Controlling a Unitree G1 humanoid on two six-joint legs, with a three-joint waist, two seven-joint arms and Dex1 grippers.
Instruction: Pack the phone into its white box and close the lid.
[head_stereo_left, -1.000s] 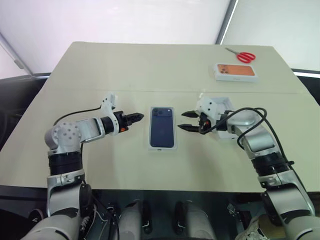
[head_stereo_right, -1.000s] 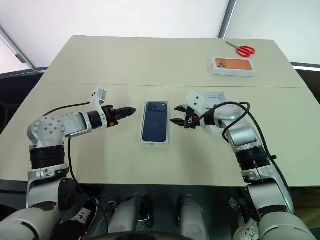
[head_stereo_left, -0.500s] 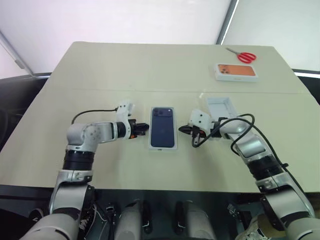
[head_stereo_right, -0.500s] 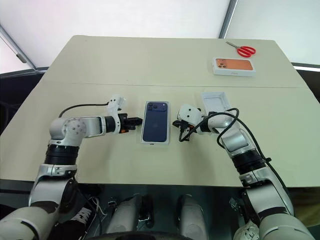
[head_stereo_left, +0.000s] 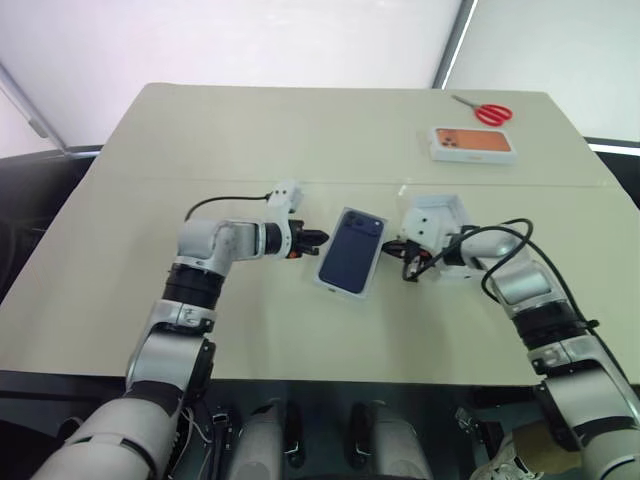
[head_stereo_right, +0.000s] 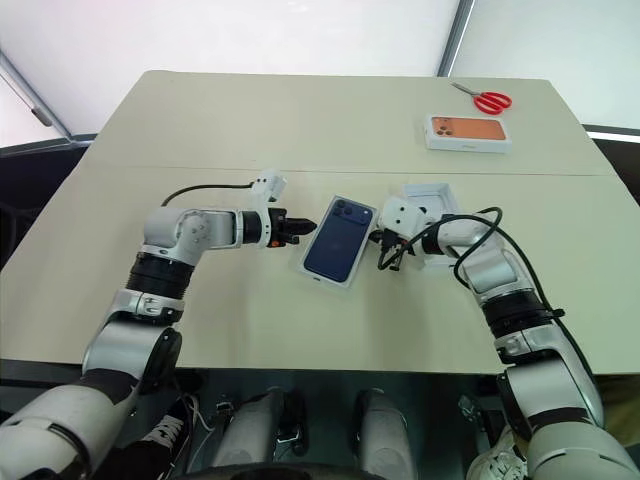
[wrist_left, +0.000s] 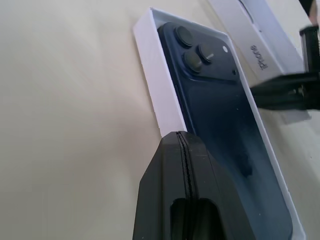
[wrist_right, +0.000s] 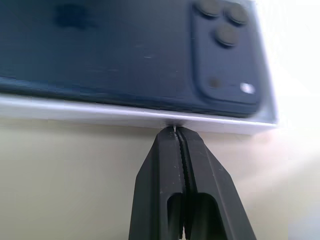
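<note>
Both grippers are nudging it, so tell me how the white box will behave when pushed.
The white box is shallow and flat on the table, so it should slide or swivel, not tip. With the phone lying inside, they likely move together. Its thin walls may flex under shut fingertips.

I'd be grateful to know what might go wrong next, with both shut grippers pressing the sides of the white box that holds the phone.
The left gripper and right gripper push opposite walls of the white box at offset points, so it may keep skewing.

A harder push might dent its thin walls or shift the phone.

The lid lies close behind the right gripper and might get knocked.
</note>
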